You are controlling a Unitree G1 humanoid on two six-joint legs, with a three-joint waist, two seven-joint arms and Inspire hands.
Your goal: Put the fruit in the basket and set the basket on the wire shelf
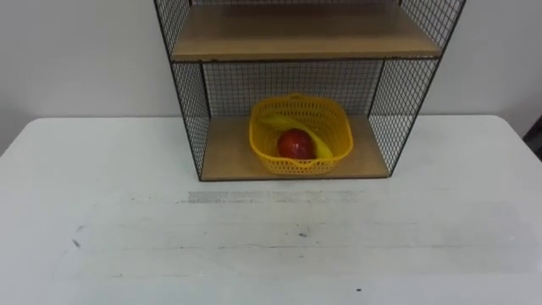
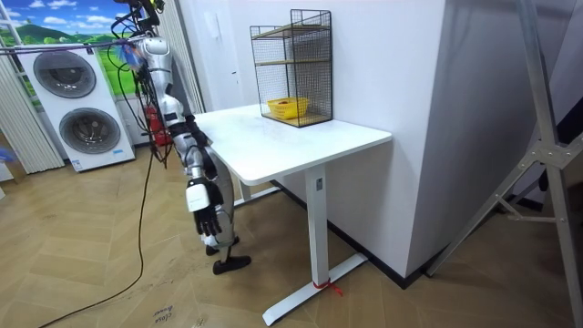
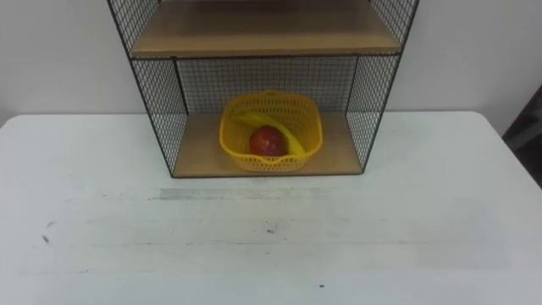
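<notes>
Robot's right hand (image 2: 204, 166) hangs low by its hip in room view, at the edge of the white table (image 1: 271, 246); too small to tell if fingers are straight or curled. Robot stands at table end away from the wire shelf (image 1: 191, 110). Yellow basket (image 1: 301, 135) sits on shelf's bottom wooden board, approx. centred. Inside: red apple (image 1: 295, 144) at front, w/ banana (image 1: 320, 148) curving round it, touching.
</notes>
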